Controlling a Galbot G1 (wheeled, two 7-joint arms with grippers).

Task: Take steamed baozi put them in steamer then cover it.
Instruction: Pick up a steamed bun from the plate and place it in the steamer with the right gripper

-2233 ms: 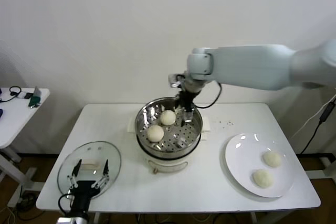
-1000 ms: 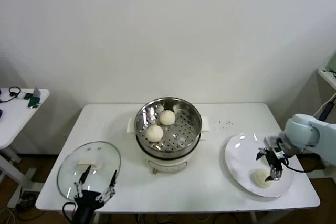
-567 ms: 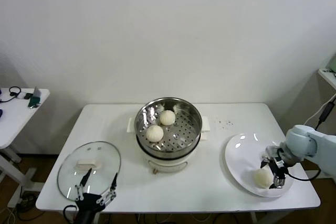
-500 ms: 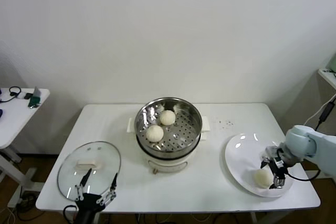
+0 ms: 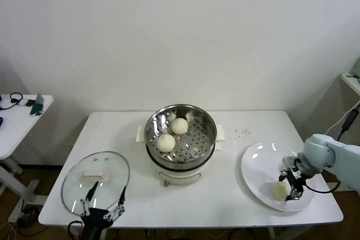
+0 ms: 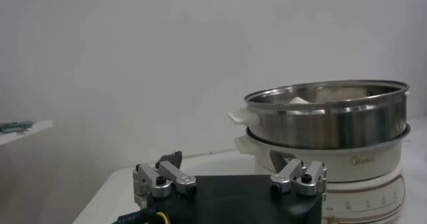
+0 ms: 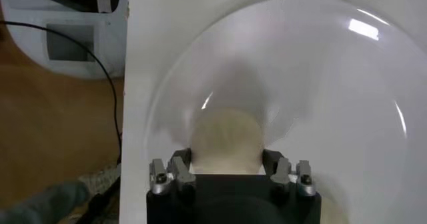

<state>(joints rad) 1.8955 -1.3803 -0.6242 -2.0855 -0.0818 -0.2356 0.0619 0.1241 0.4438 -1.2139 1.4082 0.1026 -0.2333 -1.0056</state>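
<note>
Right gripper [image 5: 288,186] is down on the white plate [image 5: 260,161] near the table's [image 5: 236,206] right edge, jaws closed around a baozi [image 5: 279,190], and there is a second bun I can partly see on the plate. The wrist camera has the bun [image 7: 225,144] wedged snugly between the fingers [image 7: 175,172], sitting low on the plate [image 7: 333,79].

Two buns, [image 5: 166,142] and [image 5: 179,126], already sit in the steamer [image 5: 181,113] at the middle of the table, towards its back edge. The glass cover [image 5: 95,179] lies flat at the front left corner, and the left gripper [image 5: 103,207] hangs just off that front edge beside it, jaws spread wide and empty.

To do this one well, I'd say lift straight up before swinging across, so the soft dough doesn't drag on the plate. Keep the squeeze gentle. Clear the steamer's rim with room to spare, and set the bun on bare perforated floor, not on top of the other two.
</note>
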